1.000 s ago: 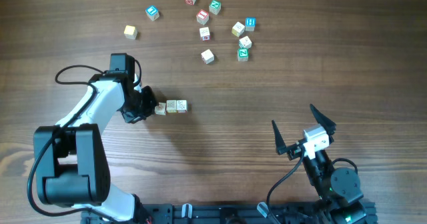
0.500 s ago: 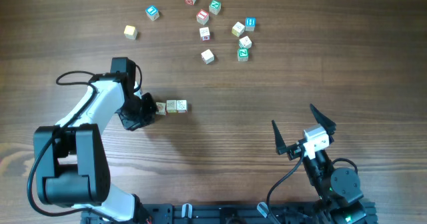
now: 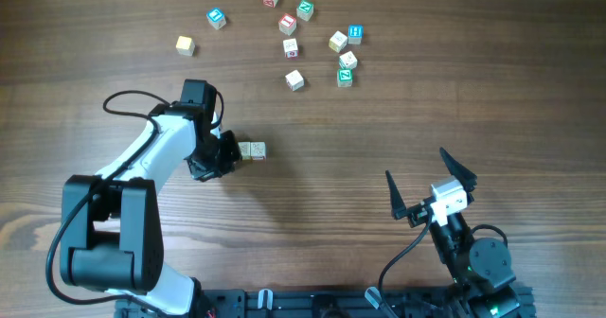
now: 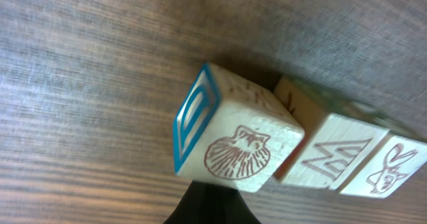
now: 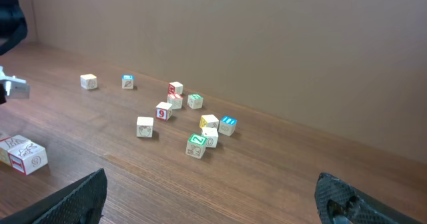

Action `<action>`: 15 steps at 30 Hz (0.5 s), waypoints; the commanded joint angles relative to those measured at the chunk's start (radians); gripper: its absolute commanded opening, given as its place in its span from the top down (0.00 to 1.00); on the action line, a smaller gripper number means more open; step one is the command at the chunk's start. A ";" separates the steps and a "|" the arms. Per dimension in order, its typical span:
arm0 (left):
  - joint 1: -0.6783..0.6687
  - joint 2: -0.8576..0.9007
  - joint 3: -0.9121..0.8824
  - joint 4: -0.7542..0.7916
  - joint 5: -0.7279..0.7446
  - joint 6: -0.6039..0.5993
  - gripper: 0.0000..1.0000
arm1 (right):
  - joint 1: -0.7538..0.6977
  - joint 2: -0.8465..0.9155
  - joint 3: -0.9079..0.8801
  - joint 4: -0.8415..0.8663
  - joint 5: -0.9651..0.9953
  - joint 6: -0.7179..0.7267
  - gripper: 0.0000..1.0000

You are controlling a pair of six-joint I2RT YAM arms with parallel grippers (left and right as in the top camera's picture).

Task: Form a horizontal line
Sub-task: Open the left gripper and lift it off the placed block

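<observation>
- The horizontal line point(image 3: 251, 150): a short row of small wooden letter cubes lying left of the table's point(image 3: 398, 110) centre. Two pale cubes show in the overhead view, and the left end is hidden beneath the arm.
- Shell cube point(image 4: 233, 141): the row's left end in the left wrist view, with one blue-framed face. It appears to touch its neighbour but is turned slightly out of line with it.
- Left gripper point(image 3: 221, 154): positioned at the row's left end, over the shell cube. Only one dark finger point(image 4: 210, 207) shows below the cube, and the jaws are shut, not pinching the cube.
- Right gripper point(image 3: 415, 162): fingers spread wide and holding nothing, near the right front of the table, well apart from the row.
- Loose cubes point(image 3: 294, 79): scattered at the far side and available as further members of the row.
- Handling, judged: the cubes are probably light, rigid and not fragile. Their smooth faces are likely to slide and rotate on the wood at a slight push.
- Hold, judged: pinch two opposite flat side faces squarely, never corners. When a cube is added, press gently along the row's axis, because an off-centre push could twist the neighbours.
</observation>
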 commanded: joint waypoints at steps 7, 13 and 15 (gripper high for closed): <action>-0.004 0.013 -0.008 0.021 0.001 0.003 0.96 | 0.000 -0.005 -0.001 0.003 -0.005 -0.002 0.00; 0.018 0.013 -0.008 0.014 -0.253 -0.055 0.96 | 0.000 -0.005 -0.001 0.003 -0.005 -0.002 0.00; 0.026 0.013 -0.008 0.106 -0.254 -0.055 0.96 | 0.000 -0.005 -0.001 0.003 -0.005 -0.002 0.00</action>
